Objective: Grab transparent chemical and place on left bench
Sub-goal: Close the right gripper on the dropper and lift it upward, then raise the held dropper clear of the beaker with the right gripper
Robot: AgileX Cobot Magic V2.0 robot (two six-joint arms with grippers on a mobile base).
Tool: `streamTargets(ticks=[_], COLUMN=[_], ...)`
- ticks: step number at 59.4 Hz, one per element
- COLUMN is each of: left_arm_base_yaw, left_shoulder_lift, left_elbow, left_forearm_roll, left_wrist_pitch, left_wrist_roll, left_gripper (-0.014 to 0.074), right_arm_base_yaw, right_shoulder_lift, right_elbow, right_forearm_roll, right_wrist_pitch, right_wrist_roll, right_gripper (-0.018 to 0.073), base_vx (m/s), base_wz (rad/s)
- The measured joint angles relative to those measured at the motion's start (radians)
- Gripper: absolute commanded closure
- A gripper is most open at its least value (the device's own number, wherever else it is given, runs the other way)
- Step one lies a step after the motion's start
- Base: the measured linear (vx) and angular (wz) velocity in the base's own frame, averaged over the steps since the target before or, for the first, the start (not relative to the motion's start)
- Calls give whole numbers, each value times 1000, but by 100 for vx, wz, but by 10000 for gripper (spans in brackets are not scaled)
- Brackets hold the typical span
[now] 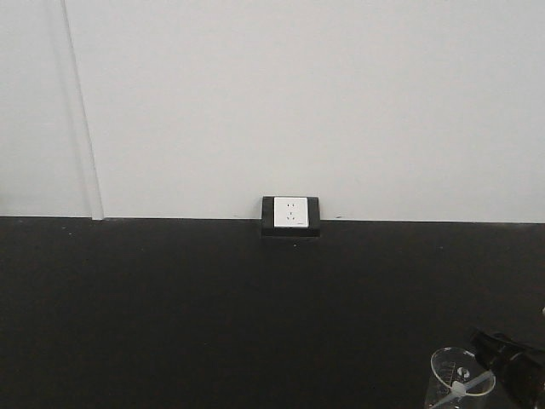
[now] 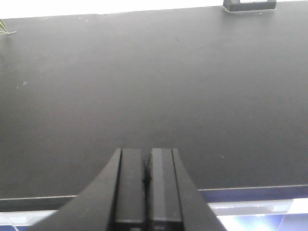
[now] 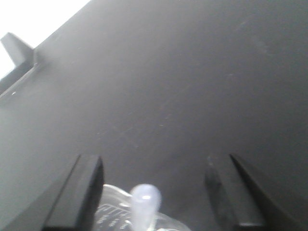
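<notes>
The transparent chemical, a translucent dropper pipette (image 1: 470, 384), stands slanted inside a clear glass beaker (image 1: 444, 368) at the front right of the black counter (image 1: 170, 315). In the right wrist view its rounded bulb (image 3: 146, 196) rises between the fingers of my right gripper (image 3: 154, 162), which is open and not touching it. The beaker's rim (image 3: 113, 208) lies just beside the left finger. In the front view the right gripper (image 1: 509, 358) shows dark, right beside the beaker. My left gripper (image 2: 147, 155) is shut and empty over the counter's front edge. The left bench is out of view.
A white socket in black housing (image 1: 290, 214) sits against the white wall at the back of the counter. It also shows in the left wrist view (image 2: 249, 5) and the right wrist view (image 3: 17, 48). The counter's front edge (image 2: 250, 191) runs below the left gripper.
</notes>
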Motion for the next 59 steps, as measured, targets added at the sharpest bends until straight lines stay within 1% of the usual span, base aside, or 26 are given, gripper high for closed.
streamTargets(ticks=[4,12,18,25,30,36,44,49,59], left_arm_base_yaw=[0,0,0,0,0,0,0,0,0], left_shoulder_lift=[0,0,0,0,0,0,0,0,0], left_elbow=[0,0,0,0,0,0,0,0,0], left_forearm_roll=[0,0,0,0,0,0,0,0,0], left_wrist_pitch=[0,0,0,0,0,0,0,0,0], left_wrist_roll=[0,0,0,0,0,0,0,0,0], left_gripper=[600,600,600,600,600,600,600,600,600], right_arm_base_yaw=[0,0,0,0,0,0,0,0,0], right_shoulder_lift=[3,3,3,3,3,-13,-72,-128,-263], right_elbow=[-1,-1,-2,-2,-2,-2,-2,-2,-2], right_forearm_roll=[-24,-34,-36,-50,-81,-143,-259,-338,-565], right_wrist_pitch=[-15,-30,-42,-64,-95,-135,-194,-207,-191], right_wrist_roll=[24,48,49,38,24,-1,-22,-22,-23], right_gripper=[264,467,574,568,565,564,564,564,564], base_vx=[0,0,0,0,0,0,0,0,0], base_wz=[0,0,0,0,0,0,0,0,0])
